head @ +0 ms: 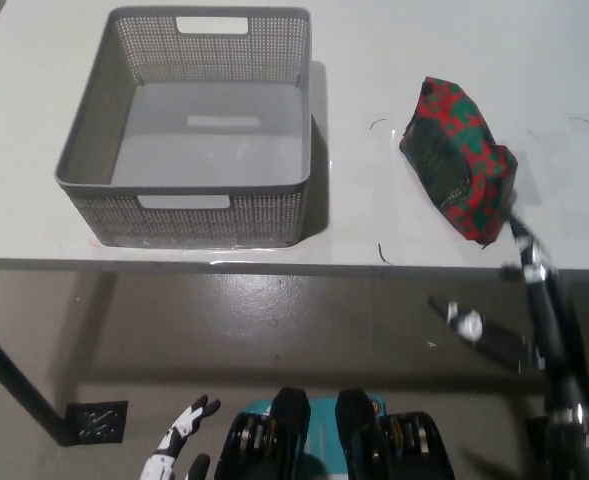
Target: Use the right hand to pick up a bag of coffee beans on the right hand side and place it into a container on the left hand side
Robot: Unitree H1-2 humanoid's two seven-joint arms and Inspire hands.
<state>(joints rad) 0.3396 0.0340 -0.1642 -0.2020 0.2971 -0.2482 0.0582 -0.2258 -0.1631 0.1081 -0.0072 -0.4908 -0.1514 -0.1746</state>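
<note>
Container (189, 140) left of bag (458, 157)

Looks like some kind of lab or test room I'm standing in: plain white table (374, 40) on a dark metal leg (9, 375), bare shiny grey floor (274, 320) under it, and just 1 grey plastic basket (189, 205) on the left. Nothing homey.
</note>
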